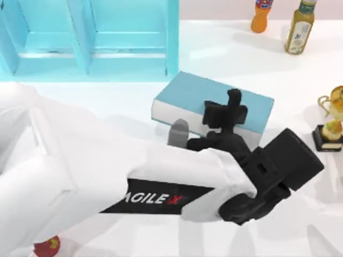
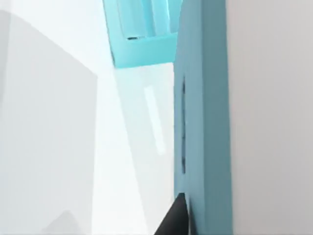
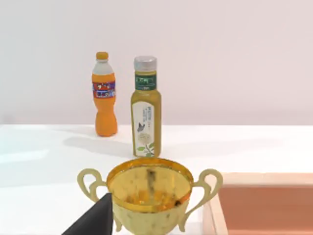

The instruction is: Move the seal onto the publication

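at the far left stood the blue shelf (image 1: 96, 43), and by the bench's (image 1: 225, 48) near left edge a small red thing (image 1: 46, 245) peeked from under the left arm, too hidden to name. the left arm reached across to the middle, where the left claw (image 1: 228, 110) hung over the near edge of the book (image 1: 187, 93). the book lay flat at mid-bench, and the left wrist view looked close along its cover (image 2: 205, 122). whether that claw was open, closed or gripping anything could not be told, and the seal itself could not be made out. it may have been hidden at the claw, but that was a guess. judged from the task, the seal should be light, stiff and small. its glossy round knob would be slippery, so the flat sides of its square base looked the safer hold. the book's broad, firm cover should take it upright without tipping. further right stood an orange bottle (image 1: 261, 16), a green bottle (image 1: 300, 27) and the trophy (image 1: 332, 126), near which the right claw (image 3: 93, 219) sat parked, its state unclear.
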Controlling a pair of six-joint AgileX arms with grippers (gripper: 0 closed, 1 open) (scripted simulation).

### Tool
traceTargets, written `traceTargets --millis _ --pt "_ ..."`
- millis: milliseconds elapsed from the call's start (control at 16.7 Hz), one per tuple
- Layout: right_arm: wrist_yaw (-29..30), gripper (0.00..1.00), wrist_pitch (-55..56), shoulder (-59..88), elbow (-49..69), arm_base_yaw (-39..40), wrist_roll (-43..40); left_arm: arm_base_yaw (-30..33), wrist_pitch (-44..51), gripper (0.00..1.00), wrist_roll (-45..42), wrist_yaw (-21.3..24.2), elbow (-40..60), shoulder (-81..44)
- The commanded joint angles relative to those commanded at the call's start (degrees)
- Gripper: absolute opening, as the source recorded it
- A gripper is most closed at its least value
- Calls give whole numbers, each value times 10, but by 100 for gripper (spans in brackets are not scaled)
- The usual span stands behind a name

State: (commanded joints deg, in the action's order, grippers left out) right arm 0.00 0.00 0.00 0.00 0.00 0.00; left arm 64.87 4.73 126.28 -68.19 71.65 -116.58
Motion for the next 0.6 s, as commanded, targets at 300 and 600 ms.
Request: traceTargets --millis 300,600 --pt "0 100 0 0 0 0 0 30 55 0 136 -35 31 -30" --pt "0 100 0 0 0 0 0 33 60 0 148 -39 34 -33"
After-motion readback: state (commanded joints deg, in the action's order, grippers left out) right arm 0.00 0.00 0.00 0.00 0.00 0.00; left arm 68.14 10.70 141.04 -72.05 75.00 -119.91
